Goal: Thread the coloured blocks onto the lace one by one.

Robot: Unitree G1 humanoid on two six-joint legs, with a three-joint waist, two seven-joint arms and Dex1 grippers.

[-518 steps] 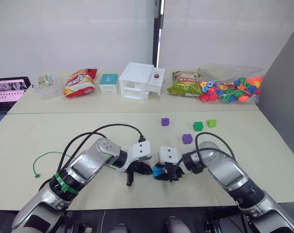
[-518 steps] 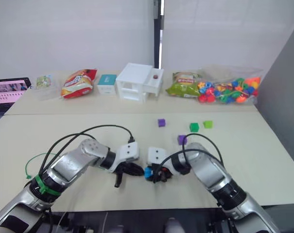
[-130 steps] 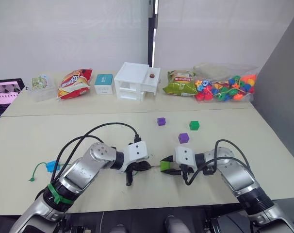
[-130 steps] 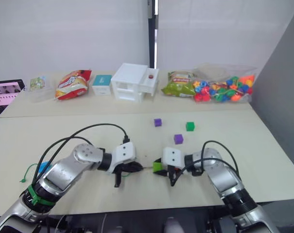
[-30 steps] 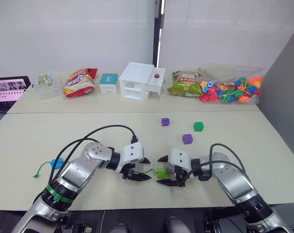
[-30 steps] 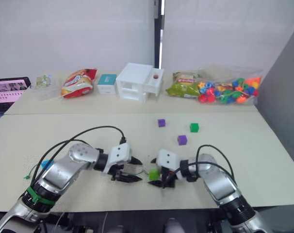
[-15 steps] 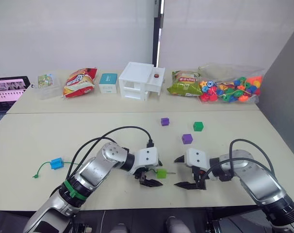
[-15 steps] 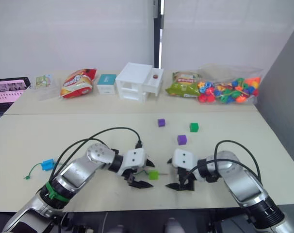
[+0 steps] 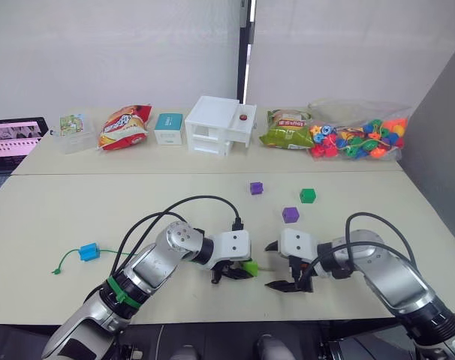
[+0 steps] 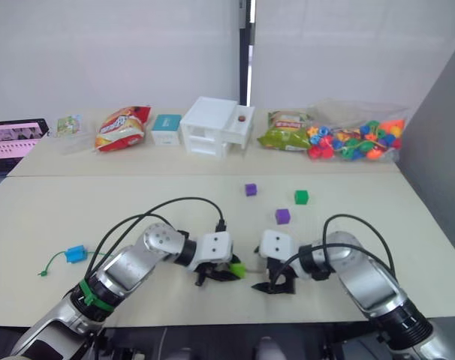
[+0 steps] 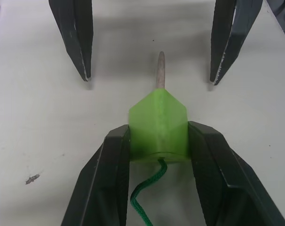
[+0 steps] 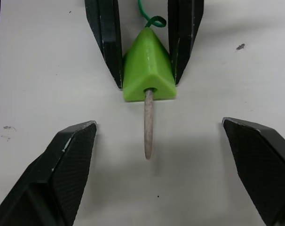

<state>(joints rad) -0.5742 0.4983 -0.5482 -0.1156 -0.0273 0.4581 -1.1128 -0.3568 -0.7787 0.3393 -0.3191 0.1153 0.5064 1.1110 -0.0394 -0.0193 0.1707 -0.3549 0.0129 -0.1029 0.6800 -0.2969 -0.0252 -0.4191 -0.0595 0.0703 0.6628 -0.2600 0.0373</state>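
right pincer (image 9: 281, 265) moved closer | loose blocks: 2 purple (image 9: 256, 187), 1 green (image 9: 308, 195)

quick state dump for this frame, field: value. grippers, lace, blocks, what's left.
left gripper: shut on the light green block
right gripper: open, facing the block, holding nothing
lace: green cord enters the block's rear; pale stiff tip sticks out the front, between the right gripper's fingers
blue block: on the lace near its far end, robot's left
loose blocks: two purple blocks and dark green block on the table
likely next: right gripper closes on the tip and pulls it through
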